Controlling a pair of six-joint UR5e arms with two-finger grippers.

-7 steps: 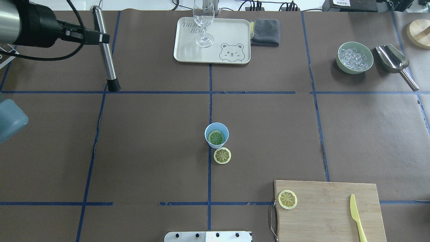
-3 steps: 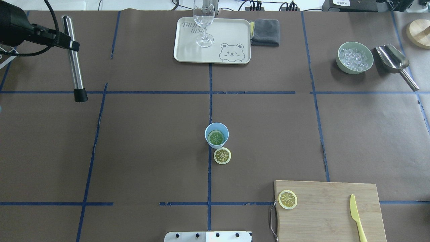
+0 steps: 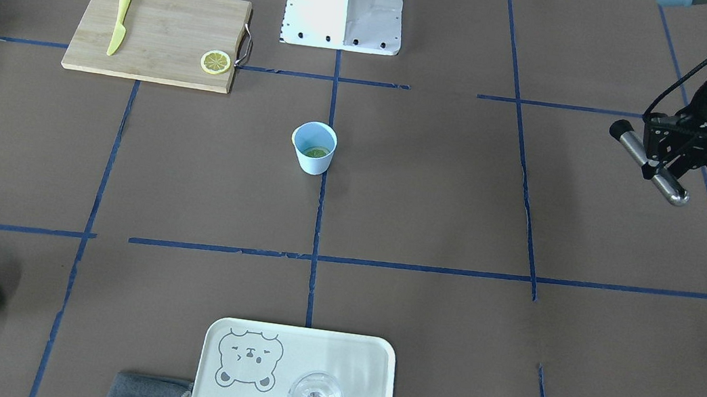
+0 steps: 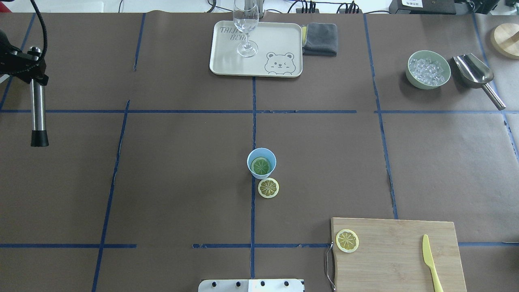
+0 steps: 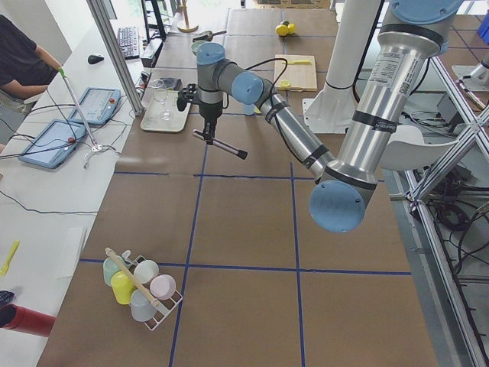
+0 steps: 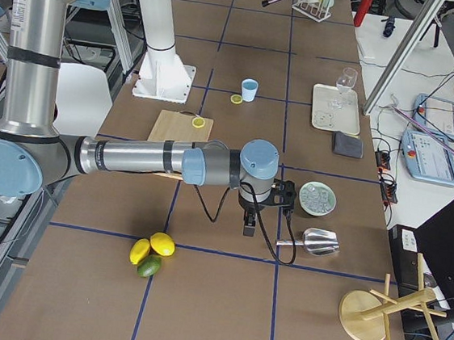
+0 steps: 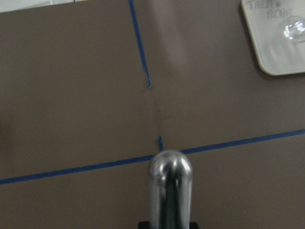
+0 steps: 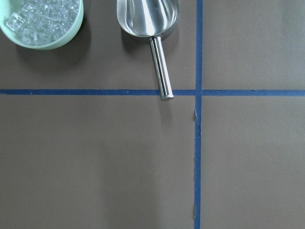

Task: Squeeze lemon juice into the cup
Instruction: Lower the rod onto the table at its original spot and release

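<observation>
The light-blue cup stands at the table's middle with one lemon slice lying inside it. A second slice lies flat on the table, touching the cup's near side. A third slice rests on the wooden cutting board. My left gripper is far off at the left edge, shut on a steel muddler with a black tip. My right gripper is empty, but it shows only in the exterior right view, so I cannot tell whether it is open or closed.
A cream tray with a stemmed glass and a grey cloth sit at the back. A green bowl of ice and a metal scoop lie at the back right. A yellow knife lies on the board.
My left arm has carried the muddler further left, away from the cup, and the muddler lies crosswise in the gripper. Cup and slices have not moved.
</observation>
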